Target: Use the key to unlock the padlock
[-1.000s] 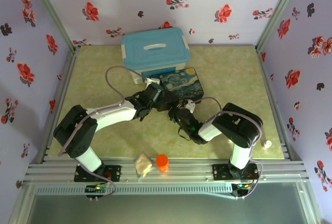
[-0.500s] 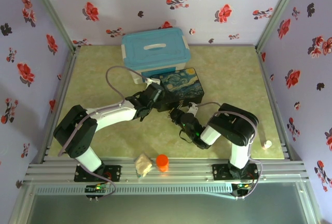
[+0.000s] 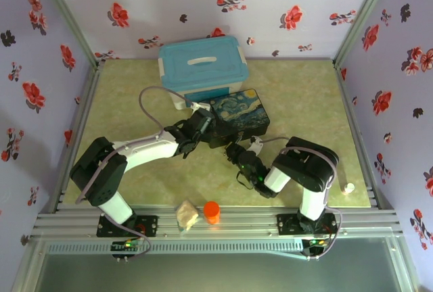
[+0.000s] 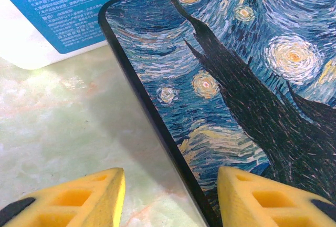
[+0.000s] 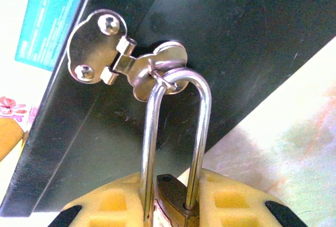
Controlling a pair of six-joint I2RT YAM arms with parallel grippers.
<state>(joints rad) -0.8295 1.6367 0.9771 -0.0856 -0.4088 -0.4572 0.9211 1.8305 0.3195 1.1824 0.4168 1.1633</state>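
Low on the left of the top view, the left arm reaches up toward centre, and the left gripper [image 3: 201, 125] sits at the left end of the box [image 3: 238, 115], just below the blue bin [image 3: 201, 65]. In its wrist view the yellow fingers [image 4: 79, 195] stand about half spread along the bottom edge, holding nothing. One is over the table [image 4: 58, 122], the other over the painted lid, with the box's black edge running between them. Moving right, the right gripper [image 3: 239, 151] is tucked against the box's front wall at mid-frame. Its wrist view shows the padlock [image 5: 170, 203] with its silver shackle threaded through the clasp [image 5: 123, 61], left of centre. The brass body sits at the bottom edge, pinched between the yellow pads [image 5: 113, 200], jaws closed on it.
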